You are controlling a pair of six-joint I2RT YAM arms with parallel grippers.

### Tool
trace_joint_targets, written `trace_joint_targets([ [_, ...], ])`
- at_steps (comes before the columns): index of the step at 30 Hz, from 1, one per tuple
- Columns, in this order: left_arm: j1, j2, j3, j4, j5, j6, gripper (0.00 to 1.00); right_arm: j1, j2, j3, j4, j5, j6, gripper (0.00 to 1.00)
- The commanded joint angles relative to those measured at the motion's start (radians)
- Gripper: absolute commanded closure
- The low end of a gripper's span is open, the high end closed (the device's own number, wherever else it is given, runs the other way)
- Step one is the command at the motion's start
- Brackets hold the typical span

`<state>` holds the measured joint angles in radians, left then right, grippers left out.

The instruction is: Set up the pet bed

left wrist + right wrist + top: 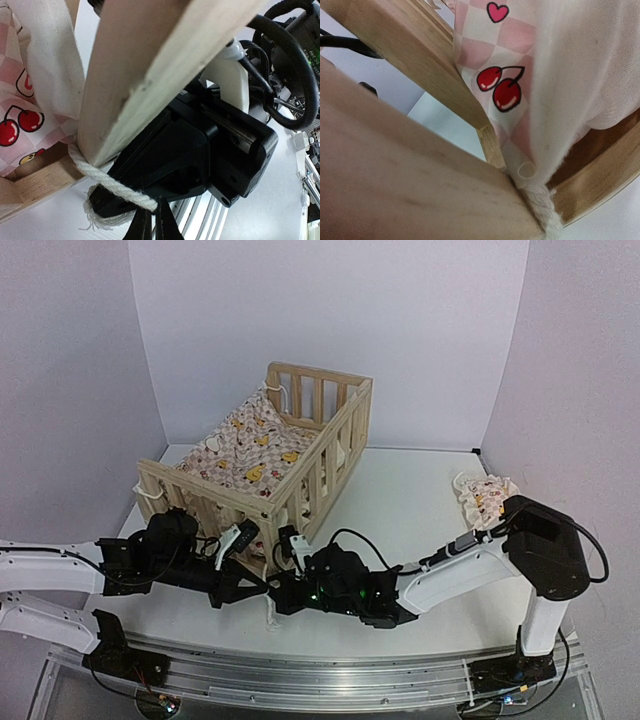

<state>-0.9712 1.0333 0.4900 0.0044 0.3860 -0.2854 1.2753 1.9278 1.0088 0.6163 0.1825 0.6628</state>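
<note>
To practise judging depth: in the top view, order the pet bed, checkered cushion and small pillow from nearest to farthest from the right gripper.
From the right gripper:
1. The pet bed: its near corner post, just beside the gripper.
2. The checkered cushion: inside the bed, beyond that post.
3. The small pillow: away at the far right.

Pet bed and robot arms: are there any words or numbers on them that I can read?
No text here can be read for sure.
Cushion: only pictures (cherries, hearts, yellow figures), no words.
Black arm casing: tiny pale print, cut off and too blurred to read.
</note>
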Motion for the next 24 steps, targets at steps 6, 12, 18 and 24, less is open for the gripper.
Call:
trace_joint_targets([
  [6,0.004,0.007,0.095,-0.098,0.102,0.256,0.59,-0.033,0.063,-0.015,0.175,0.013,0.035,1.00],
  [12,0.003,-0.174,0.121,-0.260,0.062,0.617,0.54,-0.036,0.069,-0.019,0.177,0.016,0.041,1.00],
  [18,0.005,-0.304,-0.001,-0.240,-0.184,0.874,0.60,-0.039,0.070,-0.021,0.176,0.006,0.044,1.00],
  [24,0.005,-0.201,-0.077,-0.155,-0.224,0.953,0.51,-0.041,0.070,-0.016,0.176,-0.009,0.041,1.00],
])
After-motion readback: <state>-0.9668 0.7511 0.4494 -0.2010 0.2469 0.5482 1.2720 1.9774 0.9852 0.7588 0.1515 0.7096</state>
